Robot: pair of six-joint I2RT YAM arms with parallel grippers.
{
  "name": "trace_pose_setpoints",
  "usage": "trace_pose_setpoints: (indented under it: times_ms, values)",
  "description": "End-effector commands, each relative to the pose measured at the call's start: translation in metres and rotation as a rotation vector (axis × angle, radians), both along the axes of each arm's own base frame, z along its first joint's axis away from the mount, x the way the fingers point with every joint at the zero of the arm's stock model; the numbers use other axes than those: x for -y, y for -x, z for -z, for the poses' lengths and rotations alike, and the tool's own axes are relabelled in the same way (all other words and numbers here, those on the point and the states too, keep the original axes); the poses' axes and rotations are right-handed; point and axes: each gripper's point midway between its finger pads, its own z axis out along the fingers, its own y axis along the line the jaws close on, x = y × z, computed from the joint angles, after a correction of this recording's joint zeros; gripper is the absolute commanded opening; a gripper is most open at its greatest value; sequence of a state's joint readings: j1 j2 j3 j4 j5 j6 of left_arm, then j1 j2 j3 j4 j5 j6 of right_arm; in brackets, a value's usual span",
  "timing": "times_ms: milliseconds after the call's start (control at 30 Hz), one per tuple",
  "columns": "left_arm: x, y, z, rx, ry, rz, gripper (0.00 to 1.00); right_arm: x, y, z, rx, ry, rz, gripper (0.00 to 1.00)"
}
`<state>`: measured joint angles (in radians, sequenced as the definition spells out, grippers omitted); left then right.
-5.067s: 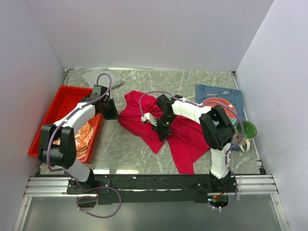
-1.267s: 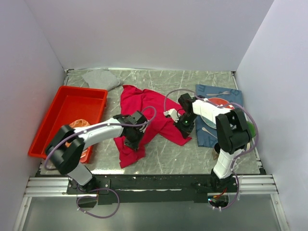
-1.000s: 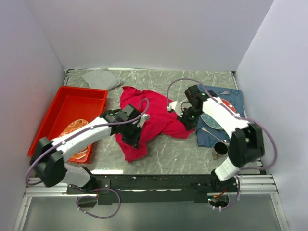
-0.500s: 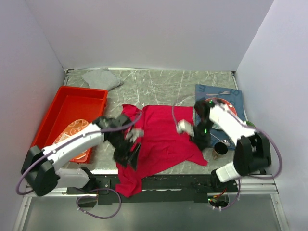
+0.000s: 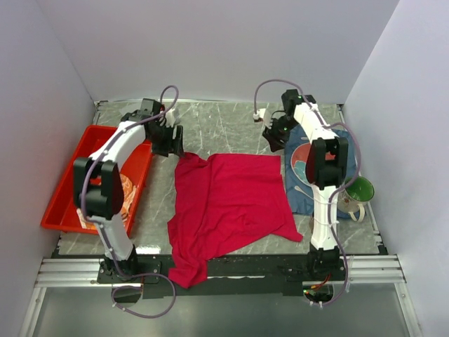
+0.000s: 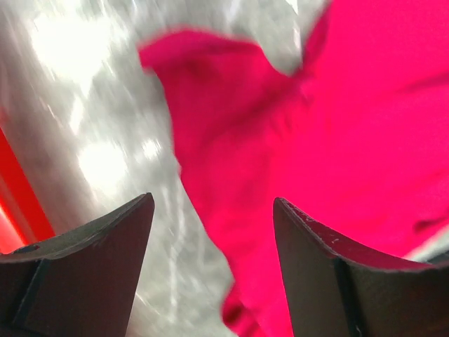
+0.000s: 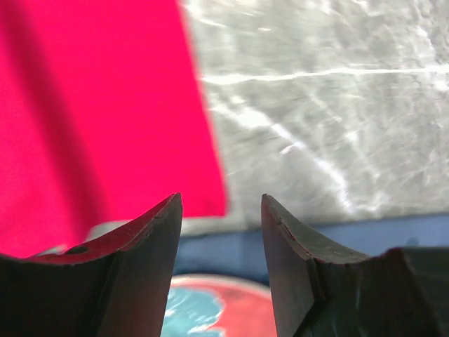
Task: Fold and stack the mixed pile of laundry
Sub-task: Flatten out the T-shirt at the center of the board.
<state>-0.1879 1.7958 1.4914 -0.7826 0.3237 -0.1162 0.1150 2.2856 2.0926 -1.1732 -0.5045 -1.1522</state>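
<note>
The crimson shirt (image 5: 231, 203) lies spread flat in the middle of the table, and its near-left part hangs over the front edge. My left gripper (image 5: 170, 140) is open above the table by the shirt's far-left corner, with nothing between its fingers. In the left wrist view the open left gripper (image 6: 212, 200) looks down on the shirt (image 6: 337, 126) and bare table. My right gripper (image 5: 273, 137) is open beyond the shirt's far-right corner. The right wrist view shows the right gripper (image 7: 220, 198) empty beside the shirt's edge (image 7: 91, 105). The orange-and-white cloth (image 5: 128, 191) lies in the red tray (image 5: 70, 189).
A dark blue placemat (image 5: 319, 193) at the right carries a red-and-blue plate (image 5: 300, 158), also seen as the placemat (image 7: 224, 246) below the right fingers. A green cup (image 5: 359, 188) stands by the right wall. White walls close in three sides.
Both grippers pulled the shirt toward the front edge and spread it flat, then let go and opened. Both arms have swung back to the far side of the table.
</note>
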Motion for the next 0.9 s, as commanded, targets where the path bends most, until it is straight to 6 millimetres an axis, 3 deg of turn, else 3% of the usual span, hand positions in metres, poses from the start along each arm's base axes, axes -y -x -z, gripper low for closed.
trace_pose_setpoints:
  times_ms: [0,367,400,600,733,800,867]
  values:
    - [0.010,-0.036,-0.020,0.127,-0.022,0.093,0.75,0.015,-0.003,0.011,-0.031,0.111,0.039,0.56]
    - [0.008,-0.046,-0.004,0.127,-0.043,0.090,0.76,0.019,0.010,0.059,-0.137,0.176,0.069,0.51]
    - [0.007,-0.050,-0.007,0.134,-0.052,0.086,0.76,0.019,0.009,0.055,-0.142,0.178,0.073,0.50]
    - [0.009,-0.064,-0.003,0.122,-0.060,0.083,0.75,0.016,0.028,0.060,-0.197,0.184,0.013,0.34]
    - [0.011,-0.066,0.008,0.097,-0.049,0.091,0.75,0.012,0.033,0.057,-0.216,0.177,0.001,0.10]
    - [0.012,-0.067,0.010,0.093,-0.052,0.093,0.74,0.014,0.024,0.049,-0.179,0.181,0.026,0.02]
    - [0.011,-0.070,0.016,0.085,-0.065,0.088,0.73,0.018,0.006,0.036,-0.102,0.175,0.084,0.00]
